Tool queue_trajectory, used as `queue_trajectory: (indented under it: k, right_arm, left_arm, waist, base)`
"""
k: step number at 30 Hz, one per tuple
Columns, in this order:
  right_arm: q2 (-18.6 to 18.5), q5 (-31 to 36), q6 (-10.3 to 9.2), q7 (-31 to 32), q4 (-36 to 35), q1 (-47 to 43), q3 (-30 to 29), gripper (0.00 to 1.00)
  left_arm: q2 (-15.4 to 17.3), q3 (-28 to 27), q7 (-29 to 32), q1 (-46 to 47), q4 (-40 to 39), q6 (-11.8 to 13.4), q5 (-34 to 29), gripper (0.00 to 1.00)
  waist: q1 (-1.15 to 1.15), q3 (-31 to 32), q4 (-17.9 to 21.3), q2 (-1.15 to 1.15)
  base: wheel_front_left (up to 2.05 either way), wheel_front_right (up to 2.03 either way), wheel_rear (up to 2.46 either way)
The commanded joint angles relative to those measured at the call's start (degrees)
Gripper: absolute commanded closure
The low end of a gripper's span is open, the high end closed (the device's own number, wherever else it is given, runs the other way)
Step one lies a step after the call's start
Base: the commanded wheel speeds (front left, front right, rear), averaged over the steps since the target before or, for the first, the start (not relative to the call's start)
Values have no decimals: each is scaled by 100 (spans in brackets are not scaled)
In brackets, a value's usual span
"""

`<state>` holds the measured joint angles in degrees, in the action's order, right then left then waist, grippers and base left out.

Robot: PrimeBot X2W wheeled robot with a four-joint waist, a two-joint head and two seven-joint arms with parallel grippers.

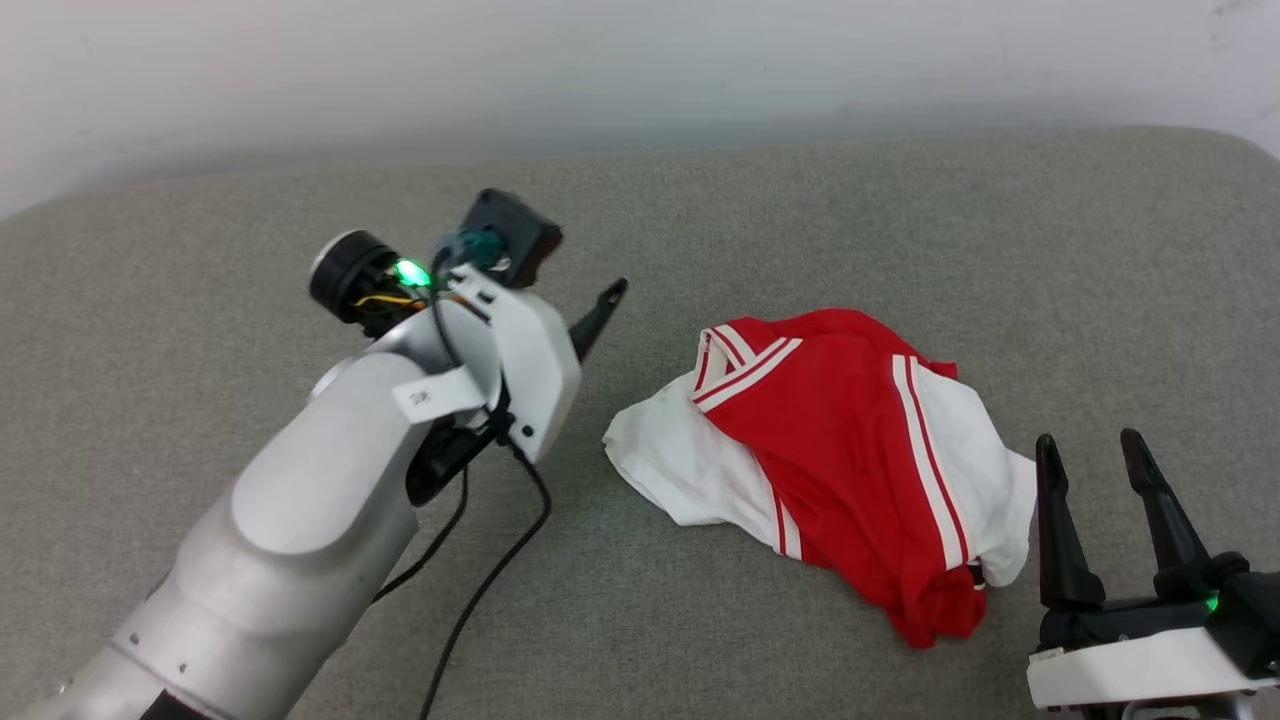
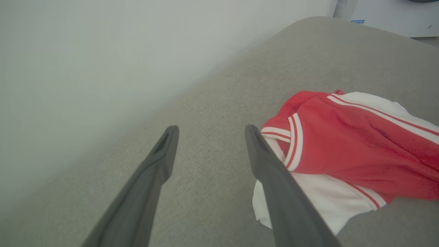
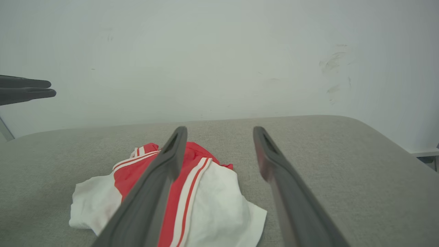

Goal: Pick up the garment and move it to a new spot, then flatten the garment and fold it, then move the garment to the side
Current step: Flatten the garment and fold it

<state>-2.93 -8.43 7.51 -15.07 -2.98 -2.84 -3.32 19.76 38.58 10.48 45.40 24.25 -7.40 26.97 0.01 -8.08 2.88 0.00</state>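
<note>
Lying crumpled on grey cushion, garment is sitting between left gripper and right gripper, both gaping wide, empty. Fabric looking soft, light, limp; raised red ridge likely offering pinch.

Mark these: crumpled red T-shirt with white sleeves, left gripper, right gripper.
red T-shirt with white sleeves [image 1: 830, 420]: head view, on the red body fabric.
left gripper [image 2: 211, 128]: left wrist view, midway between its dark fingertips.
right gripper [image 1: 1088, 440]: head view, midway between its dark fingertips.
</note>
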Motion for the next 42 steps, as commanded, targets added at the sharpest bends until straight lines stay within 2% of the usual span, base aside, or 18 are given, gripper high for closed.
queue_trajectory:
  k: [1, 8, 11, 16, 26, 27, 28, 31, 36, 42]
  right_arm:
    - [8, 22, -4, -15, -26, 105, 1, 0]
    - [9, 16, -4, -15, -43, 230, -5, 0]
    - [9, -13, -3, -15, -55, 318, 19, 0]
    - [9, -54, -4, -16, -57, 427, 41, 0]
    - [9, -94, -4, -16, -25, 558, 44, 0]
    - [9, -100, -4, -15, -23, 561, 39, 0]
    - [9, -105, -4, -16, -23, 560, 31, 0]
    - [9, -109, -4, -16, 8, 528, 6, 0]
    - [9, -94, -4, -16, 64, 445, -11, 0]
    - [10, -83, -4, -15, 118, 254, -39, 0]
  left_arm:
    - [49, 207, 234, 188, 18, -1, 245, 0]
    - [197, 1383, 1829, 779, 191, -2, 1692, 0]
    - [279, 1774, 2274, 951, 315, -2, 2035, 0]
    - [218, 2341, 2545, 1116, 662, -2, 2349, 0]
    - [69, 3248, 2455, 989, 1292, -3, 2687, 2]
    - [72, 3297, 2404, 984, 1283, -3, 2714, 62]
    - [75, 3343, 2364, 999, 1272, -4, 2738, 100]
    - [135, 3399, 2055, 1115, 1205, -4, 2727, 100]
    - [303, 3284, 1110, 1223, 958, -4, 2819, 100]
    - [896, 2915, 294, 849, 597, 52, 3127, 100]
  waist:
    - [-1, -87, 41, 0]
    - [-1, -318, 147, 0]
    - [-1, -439, 209, 0]
    - [-1, -654, 298, 0]
    - [-1, -929, 463, 0]
    - [-1, -936, 465, 0]
    - [-1, -937, 463, 0]
    - [-1, -884, 432, 0]
    - [-1, -642, 352, 0]
    - [-1, -286, 219, 0]
  base:
    - [0, 0, 0]
    - [0, 0, 0]
    - [0, 0, 0]
    - [0, 0, 0]
    - [0, 0, 0]
    - [0, 0, 0]
    - [0, 0, 0]
    - [0, 0, 0]
    - [0, 0, 0]
    - [0, 0, 0]
